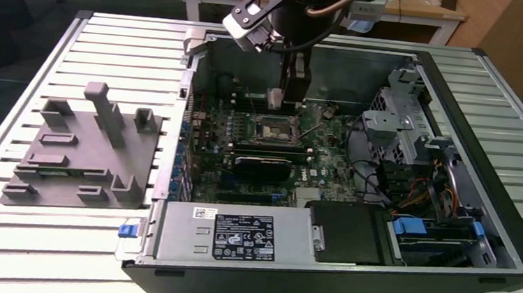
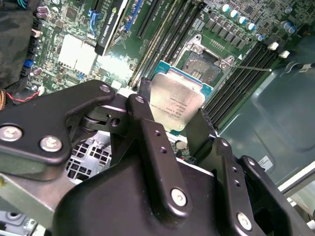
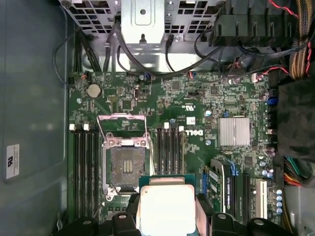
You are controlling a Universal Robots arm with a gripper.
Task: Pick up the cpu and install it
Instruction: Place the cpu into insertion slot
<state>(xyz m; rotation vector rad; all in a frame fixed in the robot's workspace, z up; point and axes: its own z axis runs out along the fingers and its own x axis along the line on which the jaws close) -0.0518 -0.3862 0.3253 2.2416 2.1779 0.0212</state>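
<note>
Gripper (image 2: 173, 118) clamped on cpu (image 2: 178, 101), chip edges pinched between two fingers (image 2: 151, 140). Cpu held above motherboard (image 3: 197, 113), just beside open socket (image 3: 127, 164), not yet seated. Load plate (image 3: 122, 124) raised. Judged needs: centre chip over socket, match corner orientation, keep level, lower without force.

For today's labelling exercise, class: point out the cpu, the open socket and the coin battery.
cpu (image 3: 167, 209), first wrist view, its silver top.
open socket (image 3: 126, 166), first wrist view, its contact field.
coin battery (image 3: 94, 90), first wrist view, its round face.
</note>
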